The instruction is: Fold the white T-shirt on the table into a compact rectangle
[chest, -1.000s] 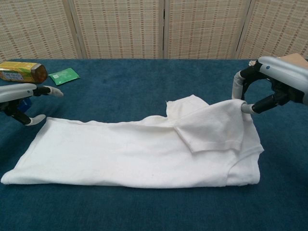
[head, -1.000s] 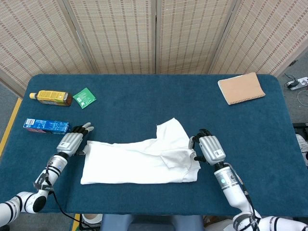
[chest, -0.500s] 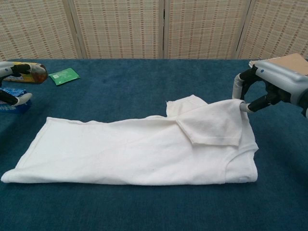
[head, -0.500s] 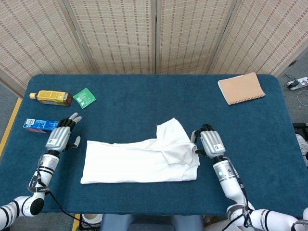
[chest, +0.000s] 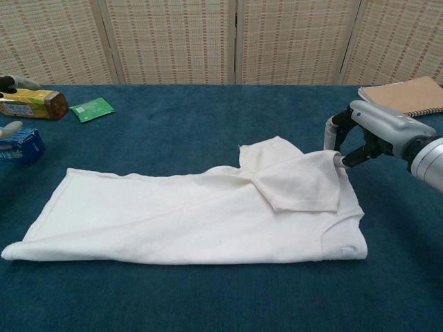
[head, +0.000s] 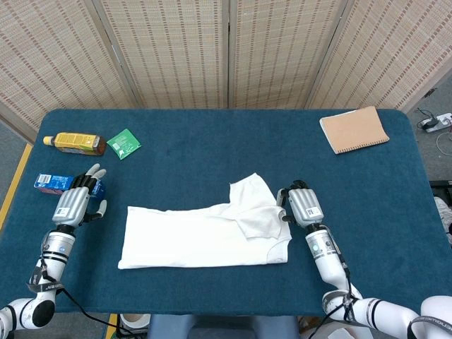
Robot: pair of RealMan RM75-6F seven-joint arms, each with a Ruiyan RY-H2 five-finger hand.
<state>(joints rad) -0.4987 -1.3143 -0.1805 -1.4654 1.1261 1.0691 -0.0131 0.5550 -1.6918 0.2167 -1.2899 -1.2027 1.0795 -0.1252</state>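
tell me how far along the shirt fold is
Done: the shirt lies as a long band, one sleeve folded in. In hand: the right robot hand pinches the sleeve edge; the left robot hand is open, off the cloth. Left: the other sleeve sticks out, and the band isn't yet a compact rectangle.

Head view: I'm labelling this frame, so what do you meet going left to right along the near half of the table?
Blue carton → left hand → white T-shirt → right hand.
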